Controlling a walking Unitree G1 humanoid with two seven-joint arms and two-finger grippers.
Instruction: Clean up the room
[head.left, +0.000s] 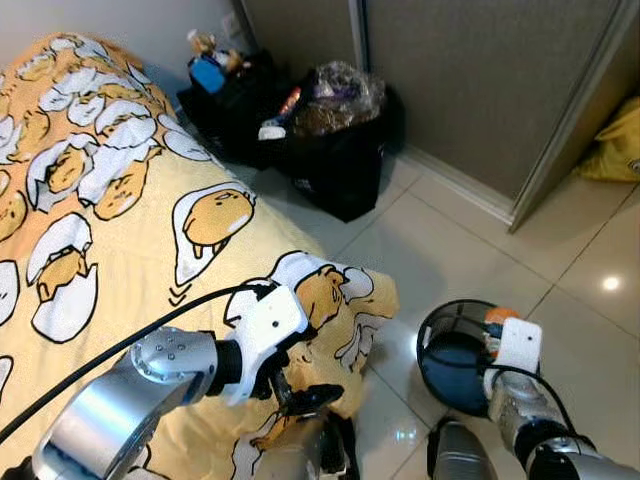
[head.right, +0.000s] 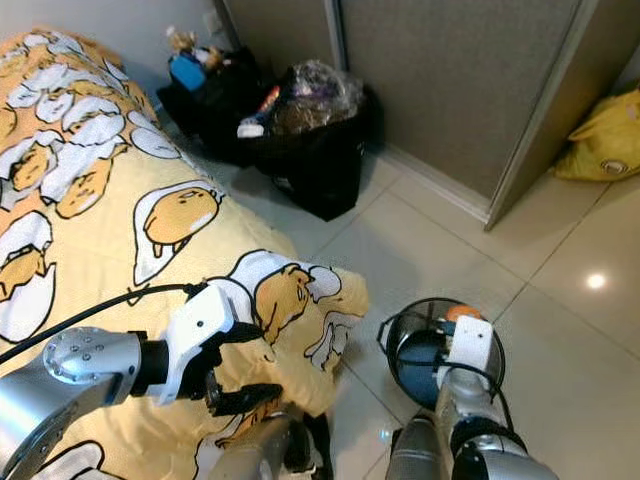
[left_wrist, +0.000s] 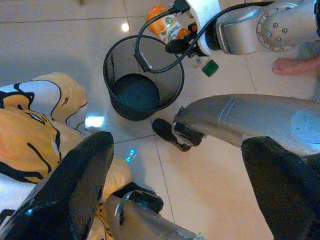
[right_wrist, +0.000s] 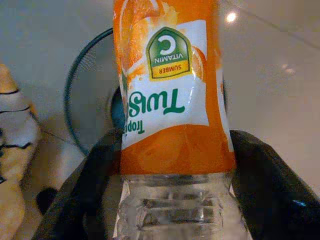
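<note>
The right claw (right_wrist: 170, 200) is clamped on a clear plastic bottle with an orange juice label (right_wrist: 170, 90), holding it above the rim of the round black wire-mesh wastebasket (head.left: 440, 330) that stands on the pale tiled floor (head.left: 440, 240) just beside the corner of the bed with its yellow egg-print cover (head.left: 120, 200). To finish the drop cleanly, the bottle looks best carried over the basket's middle before the fingers part, since a release near the rim could bounce it out. The left claw (left_wrist: 180, 200) hangs with its fingers apart beside the bed corner.
</note>
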